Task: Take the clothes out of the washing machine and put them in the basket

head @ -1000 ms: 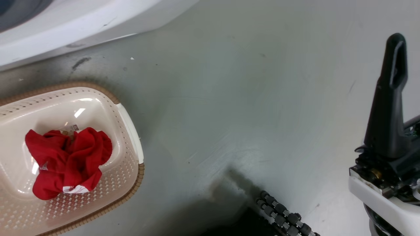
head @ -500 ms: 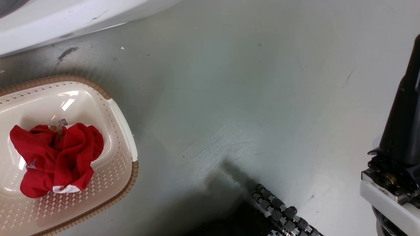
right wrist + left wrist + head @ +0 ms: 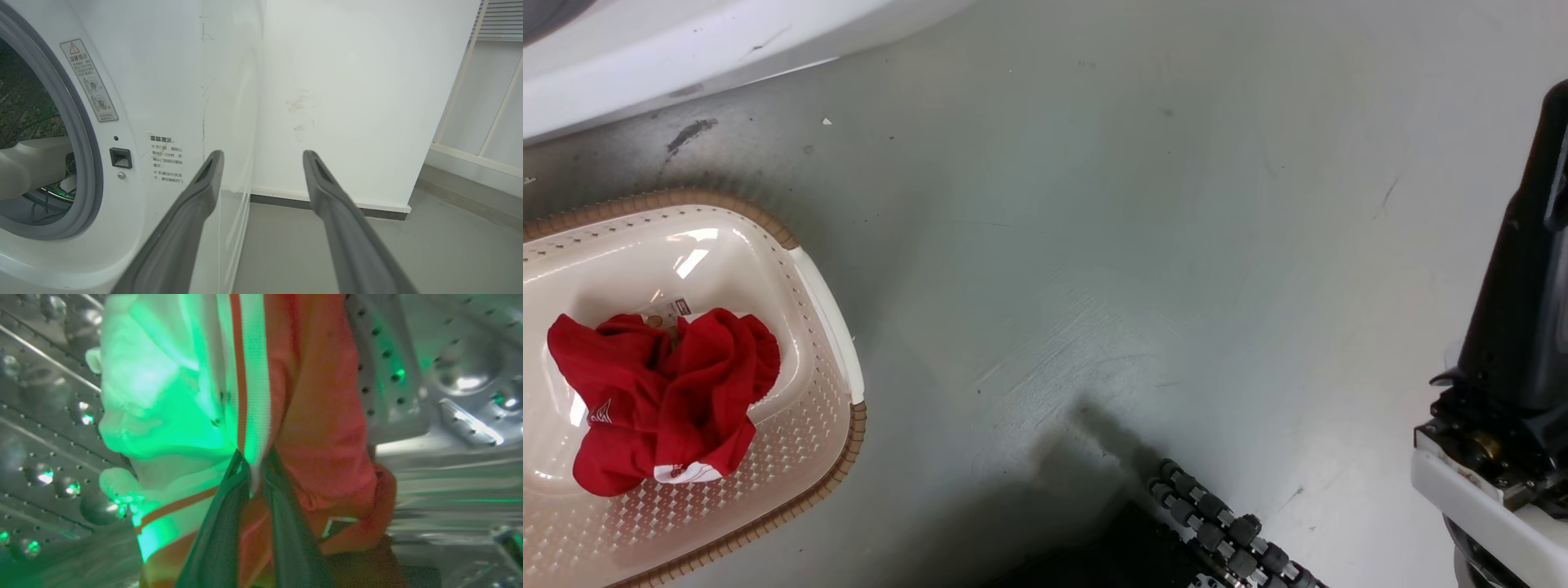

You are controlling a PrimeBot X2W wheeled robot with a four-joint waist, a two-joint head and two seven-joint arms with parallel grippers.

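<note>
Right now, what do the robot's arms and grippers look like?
Right gripper: two long, tapering dark grey fingers, slotted near the tips, on a white wrist block with a brass-coloured part. Left gripper: same dark fingers, lit green. Left forearm: smooth, pale.

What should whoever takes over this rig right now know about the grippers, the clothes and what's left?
Left gripper: inside the drum, shut on a striped garment.
Right gripper: open and empty, in the air facing the washer.
Basket: on the floor, one red garment in it.
Done: one garment in the basket.
Left: pull the striped garment out and drop it in the basket. Then check the drum for more; the wrist view can't settle that.
</note>
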